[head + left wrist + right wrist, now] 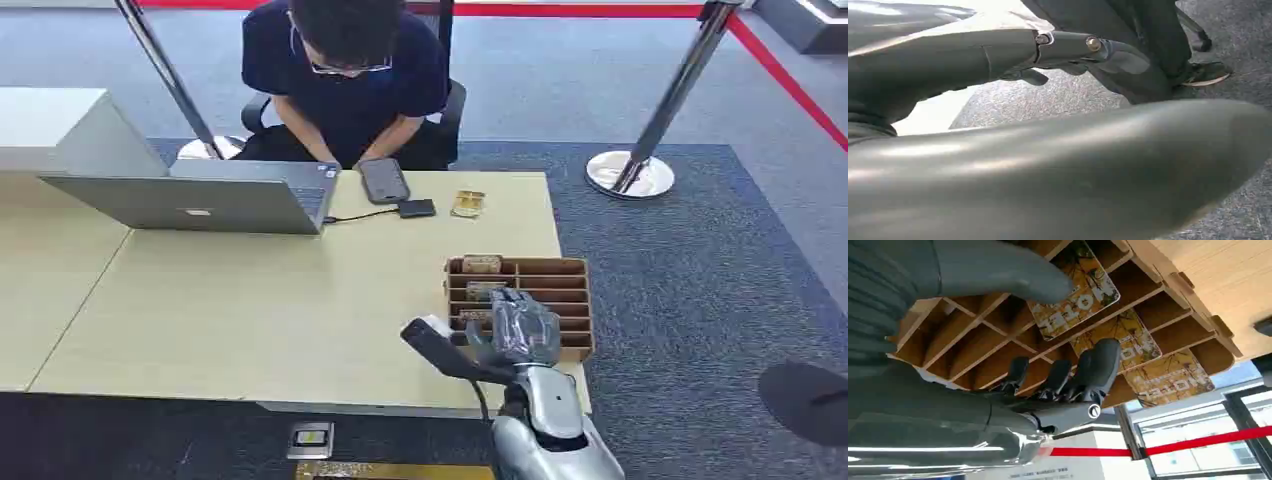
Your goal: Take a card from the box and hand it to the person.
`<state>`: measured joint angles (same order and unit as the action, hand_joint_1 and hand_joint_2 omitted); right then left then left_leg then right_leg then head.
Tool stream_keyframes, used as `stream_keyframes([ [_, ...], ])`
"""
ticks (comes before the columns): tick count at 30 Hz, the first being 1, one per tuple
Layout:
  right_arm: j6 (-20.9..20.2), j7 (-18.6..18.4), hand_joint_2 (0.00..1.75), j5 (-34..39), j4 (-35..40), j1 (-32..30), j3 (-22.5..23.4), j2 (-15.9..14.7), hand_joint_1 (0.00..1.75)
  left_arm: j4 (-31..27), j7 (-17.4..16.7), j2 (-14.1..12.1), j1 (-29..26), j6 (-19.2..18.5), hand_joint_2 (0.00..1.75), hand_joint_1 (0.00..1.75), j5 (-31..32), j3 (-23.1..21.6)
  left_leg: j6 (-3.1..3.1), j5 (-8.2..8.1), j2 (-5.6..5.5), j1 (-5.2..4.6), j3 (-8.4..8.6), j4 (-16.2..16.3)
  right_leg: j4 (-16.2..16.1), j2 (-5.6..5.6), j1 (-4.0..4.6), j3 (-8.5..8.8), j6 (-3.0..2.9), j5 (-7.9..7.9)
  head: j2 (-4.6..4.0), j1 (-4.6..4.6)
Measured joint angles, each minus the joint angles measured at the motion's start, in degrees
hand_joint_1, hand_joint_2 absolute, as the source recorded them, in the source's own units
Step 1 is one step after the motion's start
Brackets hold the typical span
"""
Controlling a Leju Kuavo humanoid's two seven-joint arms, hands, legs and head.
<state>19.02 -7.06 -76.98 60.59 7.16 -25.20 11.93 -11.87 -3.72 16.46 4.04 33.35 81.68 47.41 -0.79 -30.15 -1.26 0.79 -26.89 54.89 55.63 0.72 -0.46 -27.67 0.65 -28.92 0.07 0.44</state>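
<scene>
A brown slotted cardboard box [560, 285] sits near the table's right front corner, with yellow printed cards [482, 264] standing in its left slots. My right hand [520, 328] hovers over the box's near rows. In the right wrist view the thumb [1013, 275] lies against the face of the nearest card [1083, 300]. The dark fingers [1088, 370] curl on that card's other side, a gap away, in front of a second card [1135, 342]. My left hand [1073, 50] hangs beside my body over the carpet, holding nothing. The person [345, 80] sits across the table.
One more card [467, 204] lies on the table [250, 300] near the person, beside a phone [384, 180] and a small black box [416, 208]. An open laptop [200, 195] stands at the far left. A stanchion base [630, 172] is on the carpet to the right.
</scene>
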Motion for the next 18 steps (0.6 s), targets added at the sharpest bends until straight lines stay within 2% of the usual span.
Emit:
stream_keyframes([
  [10,0.2,-0.8,1.75,-0.6,-0.6,0.2,0.0,0.5,0.75,0.0,0.0,0.0,0.0,0.0,0.00,0.00,0.0,0.0,0.00,0.00,0.00,0.00,0.00,0.0,0.0,0.00,0.00,0.00,0.00,0.00,0.00,0.00],
  [18,0.3,-2.0,1.75,-2.2,-0.6,0.2,0.0,0.6,0.79,0.0,0.0,0.0,0.0,-0.1,0.00,0.00,0.2,-0.1,0.00,0.00,0.00,0.00,0.00,0.0,0.0,0.00,0.00,-0.01,0.00,0.00,0.00,0.00],
])
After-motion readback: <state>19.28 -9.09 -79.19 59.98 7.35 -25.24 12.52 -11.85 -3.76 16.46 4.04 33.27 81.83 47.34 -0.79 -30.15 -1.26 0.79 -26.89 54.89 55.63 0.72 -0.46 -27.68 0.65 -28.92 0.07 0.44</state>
